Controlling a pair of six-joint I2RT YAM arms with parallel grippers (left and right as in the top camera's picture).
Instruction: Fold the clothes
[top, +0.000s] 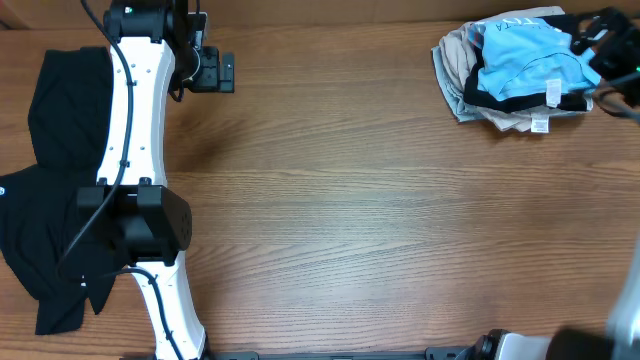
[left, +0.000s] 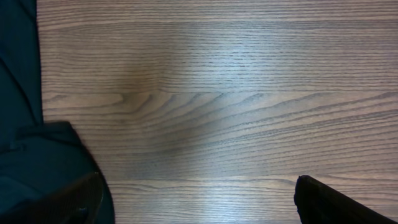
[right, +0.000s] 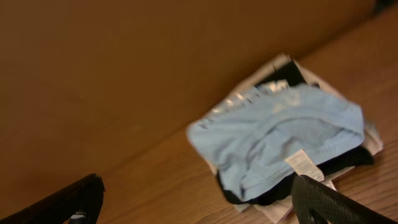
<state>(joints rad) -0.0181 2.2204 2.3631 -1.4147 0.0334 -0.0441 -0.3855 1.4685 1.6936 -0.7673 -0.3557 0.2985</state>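
Hovering near the crumpled light blue cloth topping the far-right pile (top: 458, 92), the right gripper (right: 196, 186) gaped wide and empty (left gripper (left: 199, 186) too, by the plain black garment (top: 40, 200)). Soft, limp, light stuff; it looked best pinched at a hem edge.

Table (top: 380, 200): centre and lower right of the overhead frame are bare wood, open passage. Left edge blocked by the black garment (top: 40, 200), spread top to bottom, with the left arm (top: 135, 130) lying along its inner side. Upper right corner taken by the clothes pile (top: 515, 70). Wide bare strip between the two.
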